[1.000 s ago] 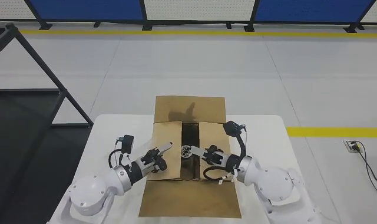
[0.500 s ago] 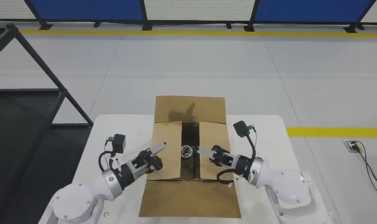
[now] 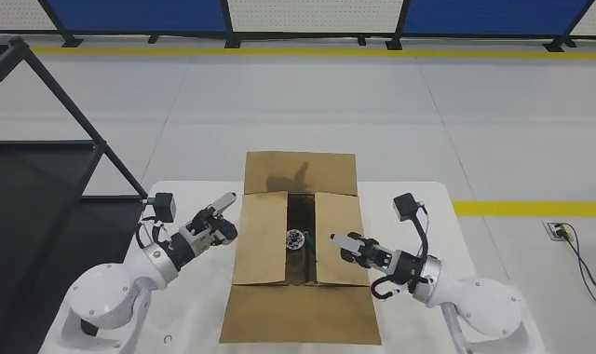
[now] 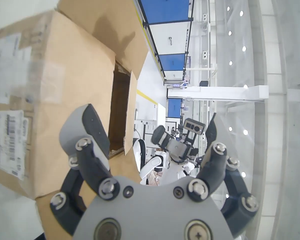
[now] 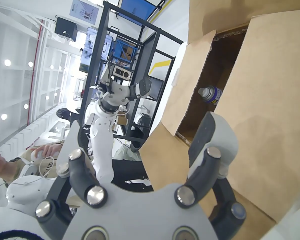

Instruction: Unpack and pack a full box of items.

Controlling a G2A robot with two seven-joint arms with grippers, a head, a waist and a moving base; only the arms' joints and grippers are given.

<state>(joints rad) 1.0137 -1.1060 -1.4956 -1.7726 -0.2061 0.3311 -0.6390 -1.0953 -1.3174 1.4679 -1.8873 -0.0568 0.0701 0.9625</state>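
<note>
1. Left gripper (image 3: 223,214): jaws spread, holding nothing. It hangs just beside the left side of the box (image 3: 265,256), apart from it.
2. Right gripper (image 3: 342,242): jaws spread, holding nothing. It is above the right flap (image 3: 337,214). Contact with the flap cannot be confirmed.
3. Box: at table centre. The far and near flaps are folded out. The left flap (image 3: 264,224) and the right flap lie nearly flat, with a narrow gap between them.
4. Step in hand, as judged: drawing both empty arms back from the box. The next move takes both arms further away from the box, leaving the inner flaps as they are.
5. View differences:
   - Top view: overall layout, with a small round item top in the gap.
   - Right wrist view: a spray can (image 5: 211,94) with white cap and blue label.
   - Left wrist view: labels (image 4: 8,136) on the box side.
</note>
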